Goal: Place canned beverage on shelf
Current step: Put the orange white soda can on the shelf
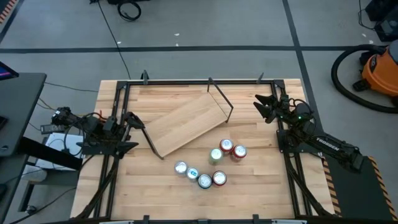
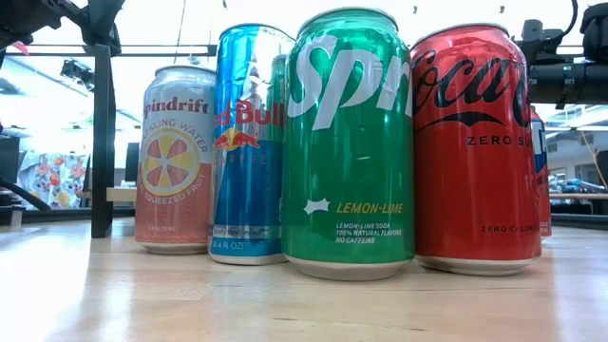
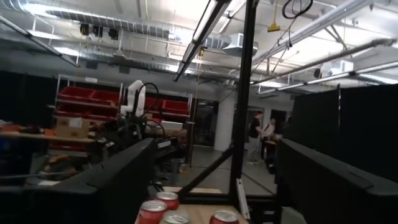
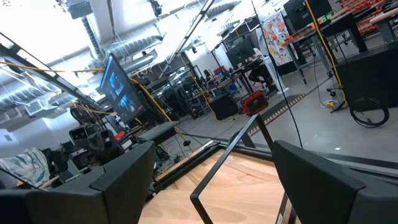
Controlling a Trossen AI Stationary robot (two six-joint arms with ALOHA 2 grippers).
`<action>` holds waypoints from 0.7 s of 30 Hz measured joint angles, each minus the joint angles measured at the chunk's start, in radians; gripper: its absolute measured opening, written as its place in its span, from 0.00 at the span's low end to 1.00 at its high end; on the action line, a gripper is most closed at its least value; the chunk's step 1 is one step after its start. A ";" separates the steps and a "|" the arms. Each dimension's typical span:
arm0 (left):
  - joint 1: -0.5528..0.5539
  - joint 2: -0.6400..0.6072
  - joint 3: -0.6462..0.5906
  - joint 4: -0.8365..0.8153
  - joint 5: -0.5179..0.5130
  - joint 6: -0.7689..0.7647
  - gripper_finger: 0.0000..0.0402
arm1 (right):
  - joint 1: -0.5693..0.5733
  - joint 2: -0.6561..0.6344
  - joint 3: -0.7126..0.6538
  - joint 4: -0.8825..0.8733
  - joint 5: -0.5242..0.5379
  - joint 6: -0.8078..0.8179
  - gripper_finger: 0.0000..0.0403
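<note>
The shelf (image 1: 186, 122), a light wood plank with black rod brackets at its short ends, lies flat and askew on the tabletop's far middle. Several beverage cans (image 1: 214, 165) stand upright in a cluster nearer the front. The low view shows a pink Spindrift can (image 2: 176, 157), a blue Red Bull can (image 2: 249, 142), a green Sprite can (image 2: 350, 142) and a red Coca-Cola can (image 2: 475, 147). My left gripper (image 1: 134, 130) stands open at the table's left edge, raised. My right gripper (image 1: 264, 106) stands open at the far right, facing the shelf (image 4: 242, 186). Nothing lies between either pair of fingers.
A black frame (image 1: 199, 81) runs around the tabletop, with uprights (image 2: 103, 133) at its edges. An orange vacuum (image 1: 379, 68) stands on the floor beyond the far right corner. People (image 3: 256, 127) stand far off in the room. Bare wood lies near the front left (image 1: 143, 193).
</note>
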 joint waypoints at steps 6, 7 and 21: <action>0.000 0.000 0.000 -0.001 0.000 0.001 0.87 | 0.000 0.000 0.000 0.027 0.000 0.000 0.83; 0.000 0.000 0.000 -0.004 0.000 0.001 0.87 | 0.000 0.000 0.000 0.032 0.000 0.000 0.83; 0.000 0.000 0.000 -0.011 0.000 0.101 0.87 | 0.000 0.000 0.000 0.127 0.044 0.033 0.83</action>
